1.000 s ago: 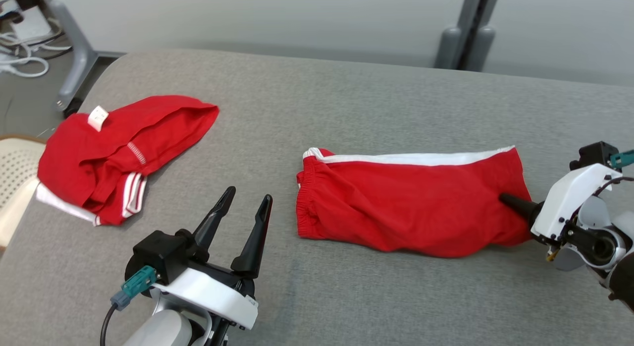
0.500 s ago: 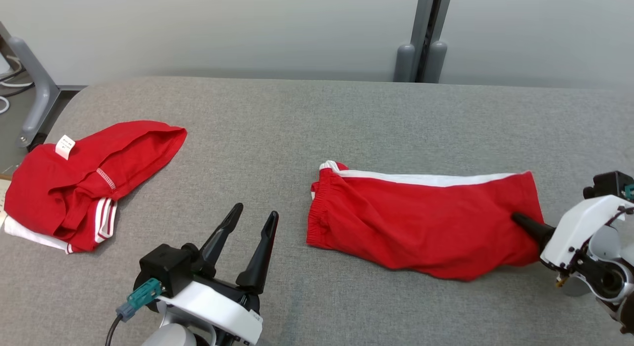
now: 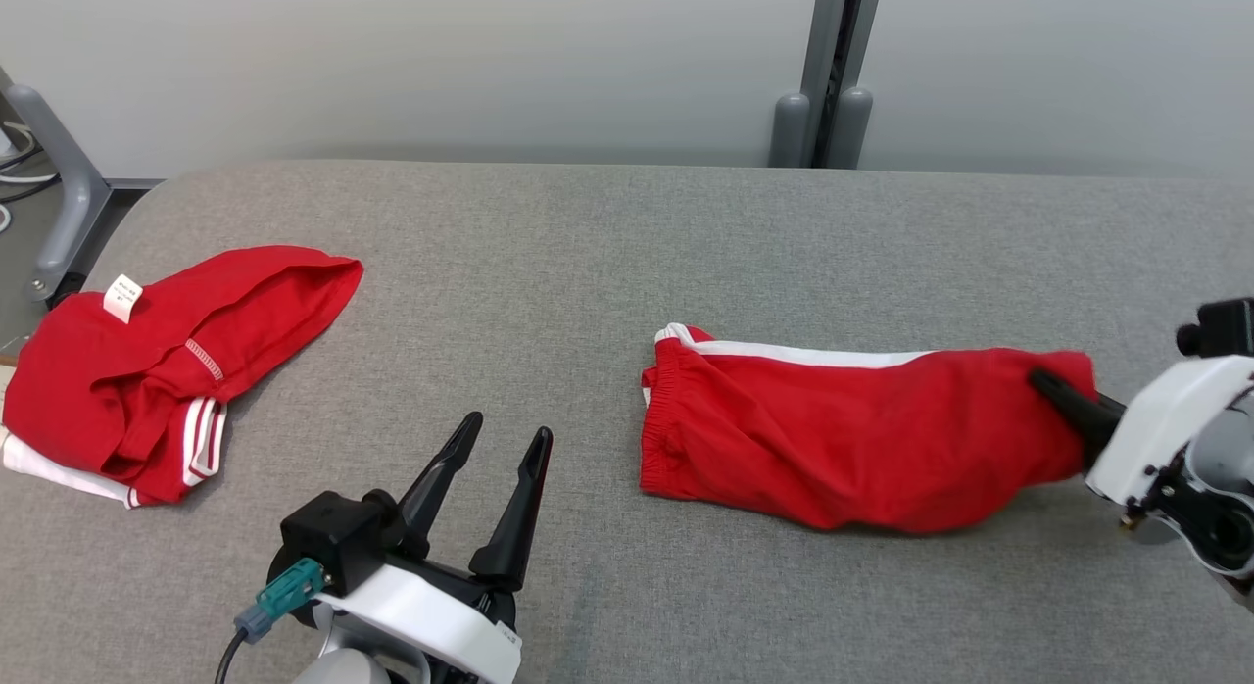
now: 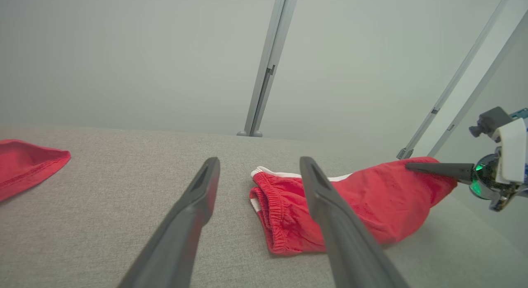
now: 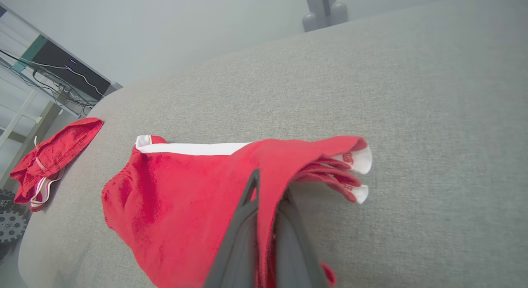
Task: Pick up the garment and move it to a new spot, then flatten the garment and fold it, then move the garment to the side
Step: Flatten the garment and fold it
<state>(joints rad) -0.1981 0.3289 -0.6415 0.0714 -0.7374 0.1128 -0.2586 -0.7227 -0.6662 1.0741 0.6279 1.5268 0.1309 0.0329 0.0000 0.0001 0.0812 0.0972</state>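
right claw (image 3: 1043,382) clamped tight on the raised right end of the red shorts (image 3: 862,439), which lie centre-right on the grey table (image 3: 588,272), left claw (image 3: 507,427) wide and empty at lower left; shorts look only partly folded, so probably folding this end over remains.

The shorts (image 3: 862,449) are showing as soft, matt red cloth with white trim, creasing loosely. The table (image 3: 588,253) is wearing a rough grey woven cover. The left gripper (image 3: 508,427) is showing matt black plastic fingers (image 3: 509,508) and a glossy white shell. The far post (image 3: 821,37) is looking like smooth grey metal.
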